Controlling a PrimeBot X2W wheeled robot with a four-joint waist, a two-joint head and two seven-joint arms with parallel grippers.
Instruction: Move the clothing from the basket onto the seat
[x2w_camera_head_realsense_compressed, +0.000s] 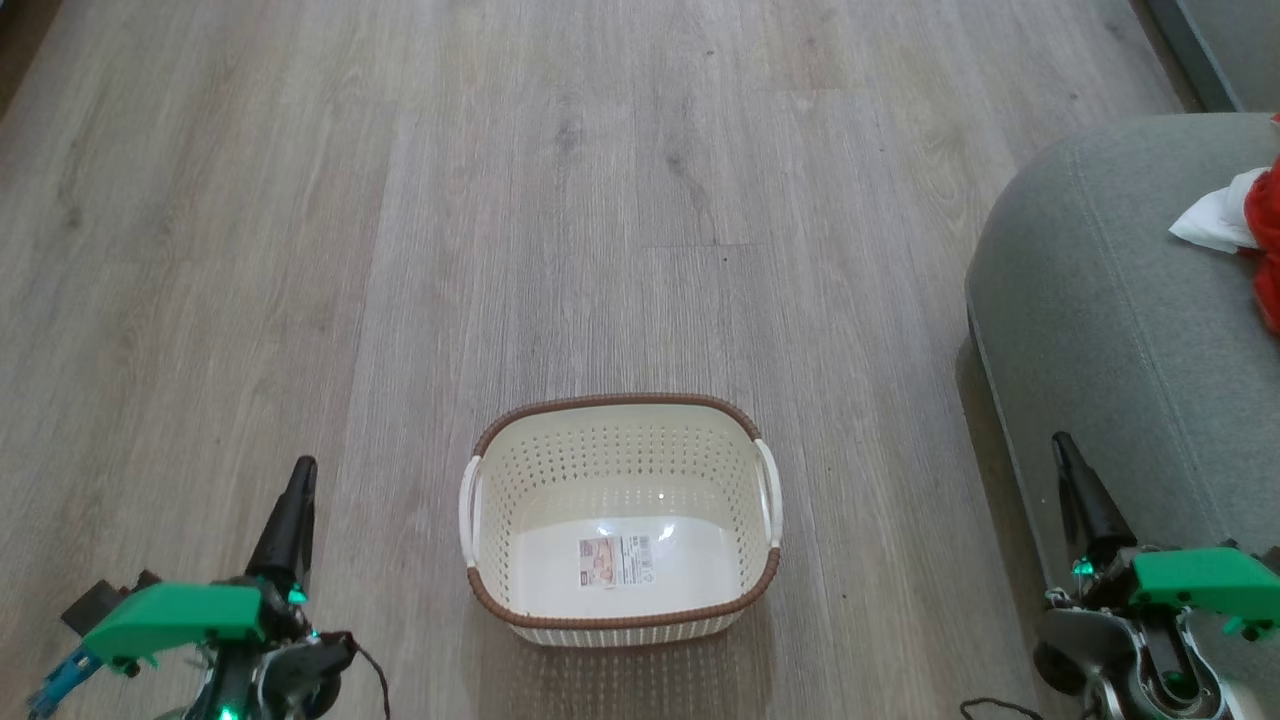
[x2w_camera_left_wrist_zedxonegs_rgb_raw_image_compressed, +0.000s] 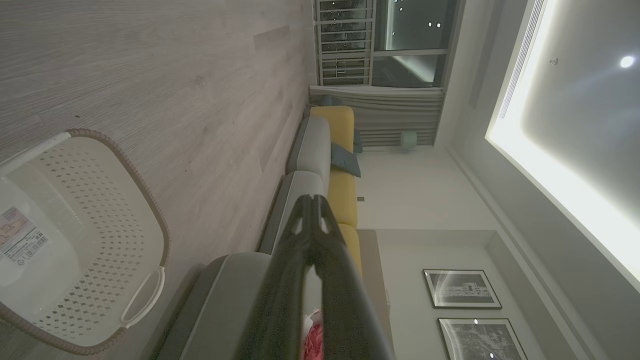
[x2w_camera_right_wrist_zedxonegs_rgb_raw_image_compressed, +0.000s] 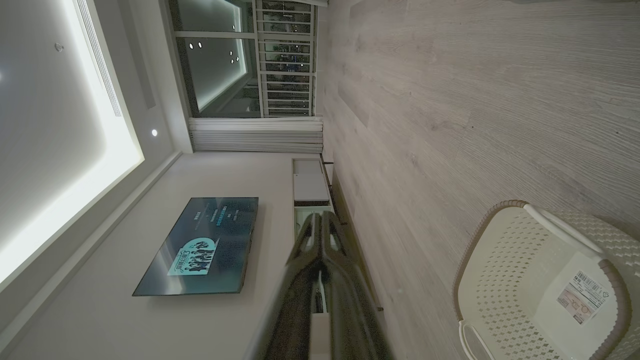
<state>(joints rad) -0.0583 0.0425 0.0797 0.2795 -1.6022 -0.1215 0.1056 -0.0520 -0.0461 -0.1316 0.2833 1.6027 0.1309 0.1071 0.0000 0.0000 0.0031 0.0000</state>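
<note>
The cream perforated basket (x2w_camera_head_realsense_compressed: 620, 610) stands on the wood floor in the lower middle of the head view, holding nothing but a label sticker on its floor. It also shows as the basket (x2w_camera_left_wrist_zedxonegs_rgb_raw_image_compressed: 75, 240) and the basket (x2w_camera_right_wrist_zedxonegs_rgb_raw_image_compressed: 500, 280) in the wrist views. The red and white clothing (x2w_camera_head_realsense_compressed: 1255, 225) lies on the grey seat (x2w_camera_head_realsense_compressed: 1110, 310) at the right edge. A bit of the clothing (x2w_camera_left_wrist_zedxonegs_rgb_raw_image_compressed: 314, 340) peeks out behind my left fingers. My left gripper (x2w_camera_head_realsense_compressed: 302, 468) is shut, left of the basket. My right gripper (x2w_camera_head_realsense_compressed: 1060, 442) is shut, over the seat's front edge.
Wood plank floor (x2w_camera_head_realsense_compressed: 500, 200) stretches ahead and to the left. A grey and yellow sofa (x2w_camera_left_wrist_zedxonegs_rgb_raw_image_compressed: 320, 150) runs along a wall. A wall television (x2w_camera_right_wrist_zedxonegs_rgb_raw_image_compressed: 200, 245) and a low white cabinet (x2w_camera_right_wrist_zedxonegs_rgb_raw_image_compressed: 307, 182) stand on the other side.
</note>
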